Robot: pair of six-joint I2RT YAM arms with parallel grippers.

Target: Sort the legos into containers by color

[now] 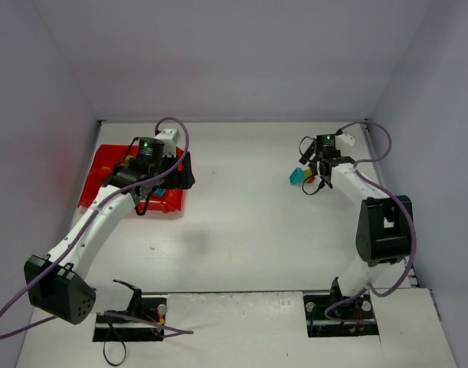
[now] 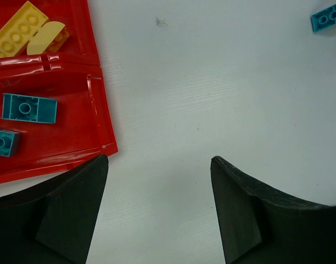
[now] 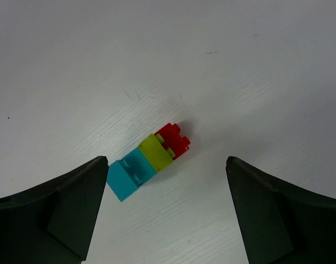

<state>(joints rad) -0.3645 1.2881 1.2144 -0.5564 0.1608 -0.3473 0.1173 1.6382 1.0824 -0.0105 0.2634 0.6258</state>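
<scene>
**Right arm above a joined cluster of legos; left arm at the tray.** The right pincer (image 3: 166,163) is released, its jaws spread wide and grasping nothing. Below it three small studded plastic bricks lie joined in a row on the white surface (image 3: 255,66): a teal-blue brick (image 3: 128,179), a lime green brick (image 3: 155,151) and a red brick (image 3: 173,138). In the right wrist view the row's long axis runs diagonally, teal end lower left near the left finger, red end upper right.

The left pincer (image 2: 159,160) is likewise released and empty, beside a corner of the shallow glossy red plastic tray (image 2: 96,110). One compartment holds flat yellow bricks (image 2: 16,33), and the adjoining one holds two teal-blue bricks (image 2: 29,107).

**Hazards.** The row lies oblique to the closing line, so the fingers would likely meet opposite corners and twist or skid it. A lift would probably carry all three colours together, so one compartment could receive mixed bricks unless they are separated.
</scene>
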